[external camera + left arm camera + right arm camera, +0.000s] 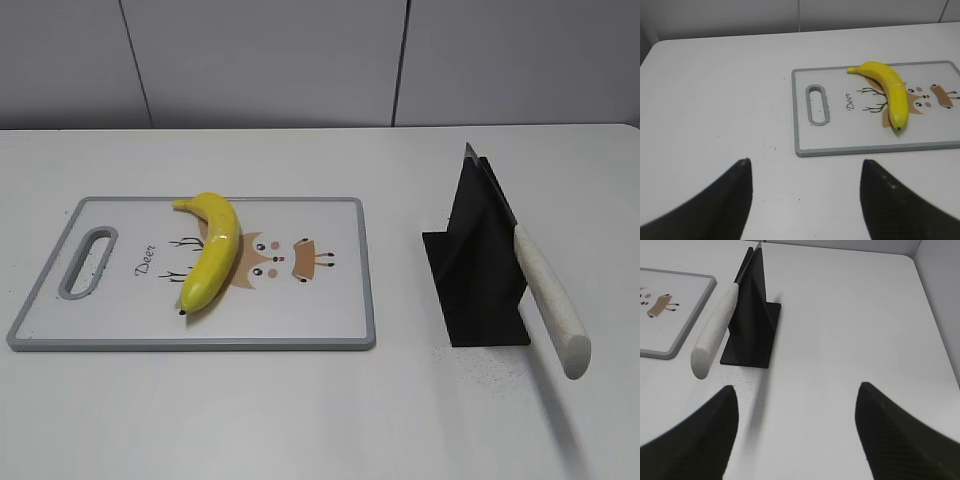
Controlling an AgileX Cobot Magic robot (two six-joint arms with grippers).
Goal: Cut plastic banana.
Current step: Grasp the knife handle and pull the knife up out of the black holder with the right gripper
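The plastic banana (212,249) is glossy yellow, curved, and lies whole on a white cutting board with a grey rim (368,262); it also shows in the left wrist view (888,91). A knife with a white handle (551,298) rests slanted in a black stand (483,275) to the right of the board. In the right wrist view the handle (716,328) sticks out toward the camera. My left gripper (805,165) is open and empty over bare table, short of the board's handle end. My right gripper (796,390) is open and empty, below and right of the knife stand. Neither arm shows in the exterior view.
The board (796,111) has a slot handle (817,104) at its left end and a deer drawing. The white table's right edge (935,325) runs well away from the knife stand (752,315). A grey wall stands behind the table.
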